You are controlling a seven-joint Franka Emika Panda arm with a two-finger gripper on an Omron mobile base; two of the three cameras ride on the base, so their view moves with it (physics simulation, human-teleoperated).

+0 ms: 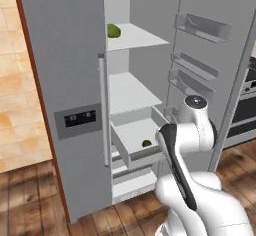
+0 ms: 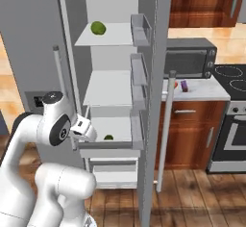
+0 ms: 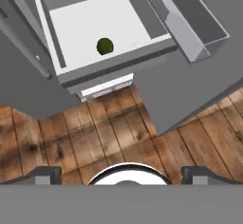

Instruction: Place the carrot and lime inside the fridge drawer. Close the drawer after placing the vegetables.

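Note:
The fridge drawer (image 1: 120,147) (image 2: 108,145) (image 3: 114,66) stands pulled out of the open fridge. The lime (image 1: 146,143) (image 2: 108,137) (image 3: 105,46), a small dark green ball, lies on its pale floor near the front. My gripper (image 3: 122,174) (image 2: 84,131) hovers above and just in front of the drawer's front edge, looking down at it and the wood floor. Its jaws stand wide open with nothing between them. A small orange-red thing (image 2: 175,83), possibly the carrot, peeks out behind the door handle on the counter.
A larger yellow-green fruit (image 1: 113,30) (image 2: 98,27) sits on the top shelf. Grey door bins (image 1: 202,27) (image 2: 139,29) (image 3: 182,21) flank the drawer on the right. A purple snack bar (image 2: 185,85), microwave (image 2: 190,57) and stove (image 2: 233,120) lie further right. More drawers (image 1: 132,182) stack below.

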